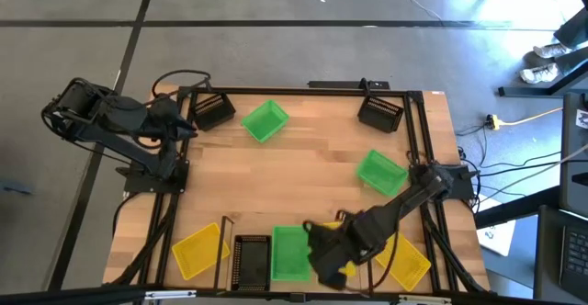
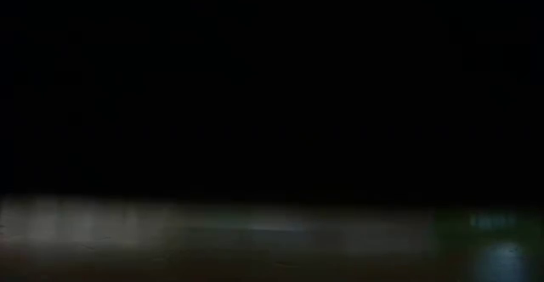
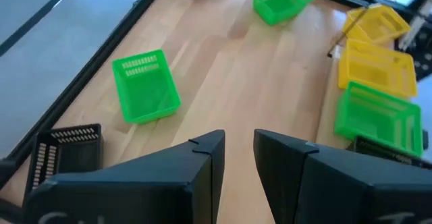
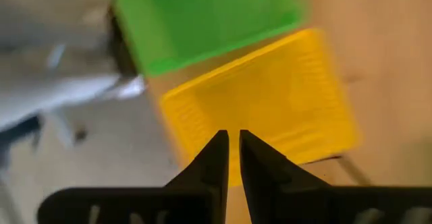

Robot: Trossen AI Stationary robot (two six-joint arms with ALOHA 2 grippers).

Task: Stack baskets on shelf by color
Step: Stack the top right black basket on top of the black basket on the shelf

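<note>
The shelf (image 1: pixel 225 241) stands at the table's near edge. On it sit a black basket (image 1: pixel 251 261), a green basket (image 1: pixel 290 253) and a yellow basket (image 4: pixel 263 102), side by side. My right gripper (image 1: pixel 327 261) (image 4: pixel 233 143) hovers above the yellow one, its fingers shut to a slit, holding nothing. Loose on the table lie two green baskets (image 1: pixel 265 121) (image 1: pixel 380 172), two black ones (image 1: pixel 213 112) (image 1: pixel 379 112) and two yellow ones (image 1: pixel 197 250) (image 1: pixel 406 261). My left gripper (image 1: pixel 188 126) (image 3: pixel 239 150) is open beside the far-left black basket.
A black frame (image 1: pixel 303 90) runs round the tabletop, and the arm bases (image 1: pixel 152 172) (image 1: pixel 446 181) stand at its left and right edges. Bare wood (image 1: pixel 303 176) lies in the table's middle. The low view is dark and shows nothing.
</note>
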